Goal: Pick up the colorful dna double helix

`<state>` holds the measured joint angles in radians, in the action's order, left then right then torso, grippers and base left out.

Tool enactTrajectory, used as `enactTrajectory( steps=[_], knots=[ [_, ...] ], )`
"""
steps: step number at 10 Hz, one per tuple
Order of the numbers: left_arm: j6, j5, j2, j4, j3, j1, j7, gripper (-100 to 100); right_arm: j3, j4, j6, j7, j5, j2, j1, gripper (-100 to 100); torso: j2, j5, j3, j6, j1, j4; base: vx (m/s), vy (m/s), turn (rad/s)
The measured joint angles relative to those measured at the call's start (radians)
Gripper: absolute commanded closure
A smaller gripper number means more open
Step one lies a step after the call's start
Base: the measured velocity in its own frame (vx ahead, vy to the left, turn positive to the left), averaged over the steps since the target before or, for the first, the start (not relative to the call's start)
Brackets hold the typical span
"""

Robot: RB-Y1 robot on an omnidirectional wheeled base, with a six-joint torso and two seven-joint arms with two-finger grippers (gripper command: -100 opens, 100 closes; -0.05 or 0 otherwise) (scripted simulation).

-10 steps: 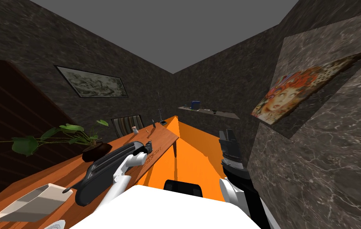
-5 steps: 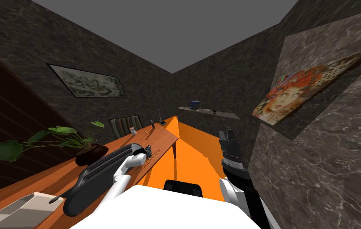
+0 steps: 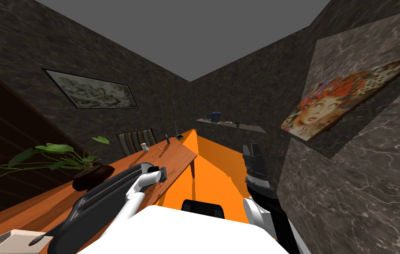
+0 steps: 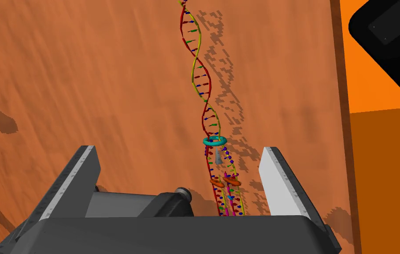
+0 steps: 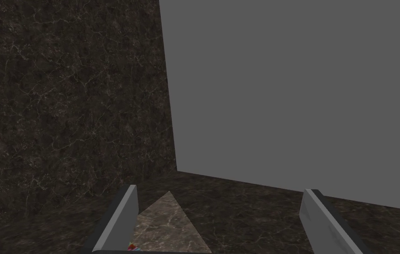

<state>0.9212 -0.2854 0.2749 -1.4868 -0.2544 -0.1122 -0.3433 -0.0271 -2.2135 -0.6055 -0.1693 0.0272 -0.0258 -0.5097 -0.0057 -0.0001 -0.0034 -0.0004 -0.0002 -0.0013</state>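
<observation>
Left gripper (image 4: pixel 179 152) is released, fingers (image 4: pixel 278 185) spread wide, aimed down at the brown wood surface (image 4: pixel 84 88). The DNA helix (image 4: pixel 203 90) lies along that surface. Its near end sits btwn the two fingers, touching neither, closer to the finger on the surface-edge side. At that near end are two small orange rings (image 4: pixel 217 181) side by side on the strands. Just past the fingertips is a teal ring (image 4: pixel 214 141) around the helix, w/ a small grey peg (image 4: pixel 217 157) by it. From there the red & yellow strands, w/ multi-colour rungs, run away from the gripper, roughly parallel to the surface edge. Orange floor (image 4: pixel 384 145) lies beyond that edge.

Head view: the left gripper (image 3: pixel 163 173) is low over the surface (image 3: pixel 172 154), near its edge. Beside the arm, on the side away from the edge, is a potted plant (image 3: pixel 87 176). A white tray (image 3: pixel 5 240) is well behind the gripper. Far ahead of the gripper are a small bottle (image 3: pixel 144 146) & a striped chair (image 3: pixel 135 139).

Right gripper (image 5: pixel 219 189) is also released, fingers wide apart. Head view has it (image 3: pixel 252 152) raised, well apart from the surface, beside a marble wall (image 3: pixel 349 198).
</observation>
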Motion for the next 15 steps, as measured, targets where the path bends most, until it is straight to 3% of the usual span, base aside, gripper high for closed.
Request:
enactTrajectory(
  steps=[4, 7, 11, 12, 13, 15],
  knots=[
    [0.095, -0.049, 0.018, 0.085, -0.015, 0.025, -0.013, -100, 0.0, 0.0, 0.0, 0.0, 0.0, 0.0, 0.0, 0, 0.001, 0.0, 0.001, 0.0, 0.001, 0.0, 0.066, 0.009, -0.011],
    [0.158, -0.103, 0.049, 0.176, -0.031, 0.052, -0.012, -100, 0.0, 0.0, 0.0, 0.0, 0.0, 0.0, 0.0, 0, 0.0, 0.0, 0.0, 0.0, 0.002, 0.0, 0.089, 0.025, -0.017],
    [0.239, -0.158, 0.091, 0.251, -0.048, 0.069, -0.018, -100, 0.0, 0.0, 0.0, 0.0, 0.0, 0.0, 0.0, 0, 0.003, 0.0, 0.002, 0.0, 0.0, 0.001, 0.046, 0.004, -0.009],
    [0.243, -0.159, 0.093, 0.254, -0.049, 0.07, -0.018, 0, 0.0, 0.0, 0.0, 0.0, 0.0, 0.0, 0.0, 0, 0.004, 0.0, 0.002, 0.0, 0.0, 0.001, 0.0, 0.0, 0.0],
    [0.242, -0.159, 0.093, 0.254, -0.049, 0.07, -0.018, -100, 0.0, 0.0, 0.0, 0.0, 0.0, 0.0, 0.0, 0, 0.005, 0.0, 0.003, 0.0, 0.0, 0.001, 0.016, 0.022, 0.012],
    [0.209, -0.15, 0.079, 0.289, -0.043, 0.076, -0.012, -100, 0.0, 0.0, 0.0, 0.0, 0.0, 0.0, 0.0, 0, 0.005, 0.0, 0.003, 0.0, 0.001, 0.001, 0.025, 0.025, 0.004]
  ],
)
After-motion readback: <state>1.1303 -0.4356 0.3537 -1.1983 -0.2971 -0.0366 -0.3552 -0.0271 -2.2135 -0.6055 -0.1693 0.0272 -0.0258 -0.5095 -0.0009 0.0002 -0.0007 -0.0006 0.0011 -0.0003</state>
